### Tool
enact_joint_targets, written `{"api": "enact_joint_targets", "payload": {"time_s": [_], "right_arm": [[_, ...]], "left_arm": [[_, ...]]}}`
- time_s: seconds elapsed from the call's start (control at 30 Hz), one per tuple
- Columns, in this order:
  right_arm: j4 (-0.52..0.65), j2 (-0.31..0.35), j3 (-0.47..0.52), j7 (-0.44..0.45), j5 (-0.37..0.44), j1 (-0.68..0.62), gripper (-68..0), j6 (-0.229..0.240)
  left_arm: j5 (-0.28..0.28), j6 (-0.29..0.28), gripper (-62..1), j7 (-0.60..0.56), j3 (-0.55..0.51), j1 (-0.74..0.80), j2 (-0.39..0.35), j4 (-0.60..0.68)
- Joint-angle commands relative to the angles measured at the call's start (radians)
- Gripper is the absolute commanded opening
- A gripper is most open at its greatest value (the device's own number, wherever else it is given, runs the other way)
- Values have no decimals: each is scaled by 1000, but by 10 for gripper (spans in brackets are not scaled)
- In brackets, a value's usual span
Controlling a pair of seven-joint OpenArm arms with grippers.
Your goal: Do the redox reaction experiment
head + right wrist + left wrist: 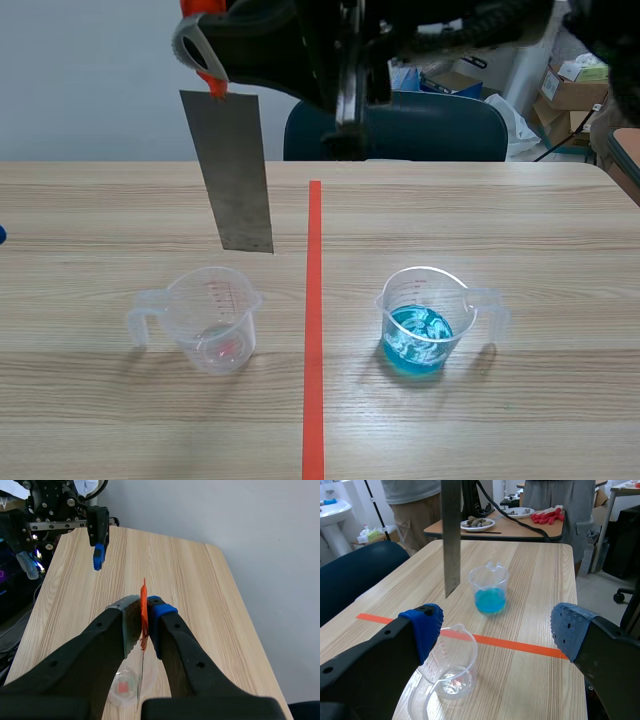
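Note:
A grey metal strip (238, 170) with an orange top end hangs slightly tilted, its lower edge above and just behind the empty clear measuring cup (212, 320). My right gripper (213, 80), on the arm raised across the table, is shut on the strip's top. In the right wrist view the strip (144, 615) shows edge-on between the fingers, with the empty cup (125, 685) below. A second cup (422, 322) holds blue liquid right of the tape line. My left gripper (492, 630) is open to the left of the empty cup (451, 667), with the strip (451, 535) and blue cup (490, 587) ahead.
A dark blue chair (400, 125) stands behind the table's far edge, and cardboard boxes (575, 85) sit at the back right. In the left wrist view a person (415, 500) stands past the table near a second table (480, 524) with plates and red gloves (547, 515).

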Motion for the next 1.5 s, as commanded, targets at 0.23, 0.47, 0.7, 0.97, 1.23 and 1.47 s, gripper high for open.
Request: {"api": "enact_joint_targets", "payload": {"time_s": [0.23, 0.47, 0.7, 0.97, 1.23, 1.47], "right_arm": [[-114, -106, -76, 3, 9, 106, -667, 7], [-196, -171, -130, 3, 6, 143, -667, 7], [-208, -198, -175, 2, 6, 143, -667, 7], [-208, -198, -186, -1, 5, 142, -667, 7], [-208, -198, -186, -4, -13, 142, -667, 7], [-208, -197, -186, -7, -13, 142, -667, 7]], "left_arm": [[-11, -2, -140, -13, -14, -6, 0, 11], [-11, 15, -140, -14, -14, -6, 0, 11], [-11, 21, -140, -14, -14, -6, 0, 11], [-11, 21, -140, -14, -14, -6, 0, 11], [-11, 21, -140, -14, -14, -6, 0, 11], [-22, 21, -22, -13, -14, -6, 0, 11]]}}
